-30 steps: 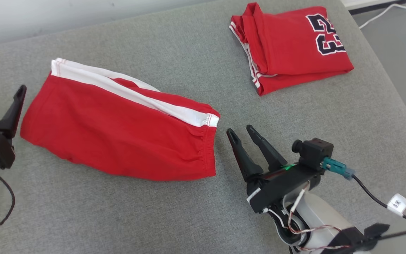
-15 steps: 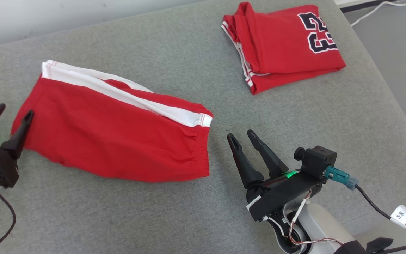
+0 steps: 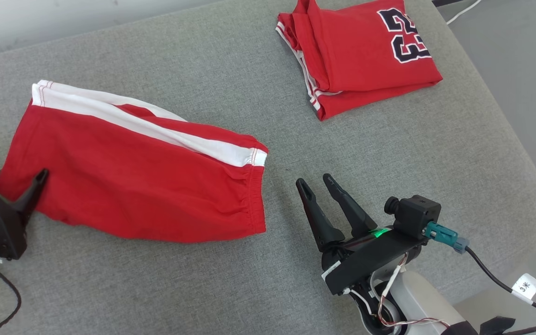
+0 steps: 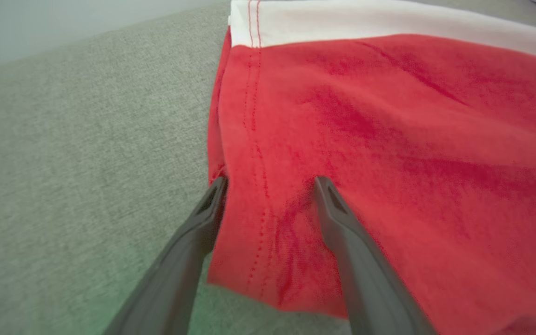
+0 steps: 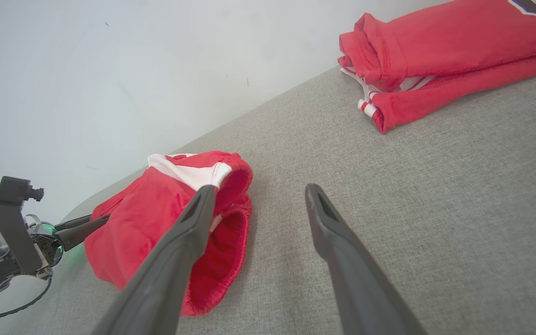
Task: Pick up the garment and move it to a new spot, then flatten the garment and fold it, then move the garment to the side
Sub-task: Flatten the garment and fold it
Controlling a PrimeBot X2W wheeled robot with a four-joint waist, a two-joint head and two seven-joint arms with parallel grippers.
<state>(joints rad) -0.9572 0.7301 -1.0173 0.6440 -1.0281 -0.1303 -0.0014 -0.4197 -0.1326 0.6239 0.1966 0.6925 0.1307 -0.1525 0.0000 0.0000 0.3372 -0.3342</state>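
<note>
head view with both wrist views. the red shorts [image 3: 133, 186] lay flat on the near-left part of the grey counter [image 3: 249, 70], white side stripe toward the far side, well apart from the folded jersey [image 3: 365, 60] at the far right.

changed over the last second: the left fingers [image 4: 186, 251], which had stood just beside the leg end of the shorts and clear of the cloth, had come down onto its near corner. they were apart and straddled the hem [image 4: 249, 116], one tip at the cloth's edge and the other over the red fabric; nothing was clamped yet. the shorts themselves looked unmoved on the counter. the shift of everything toward the upper left of the head view was the camera's, not the garments'.

unchanged: the right fingers [image 3: 315, 211] hung spread apart just beside the waistband [image 3: 256, 195] and did not touch it.

reading: the pick-up was at its reach stage, with only the left side placed for a pinch. closing on the hem would likely be next. the right side would have to close in on the waistband before a two-point lift; moving, flattening and folding all remained.
</note>
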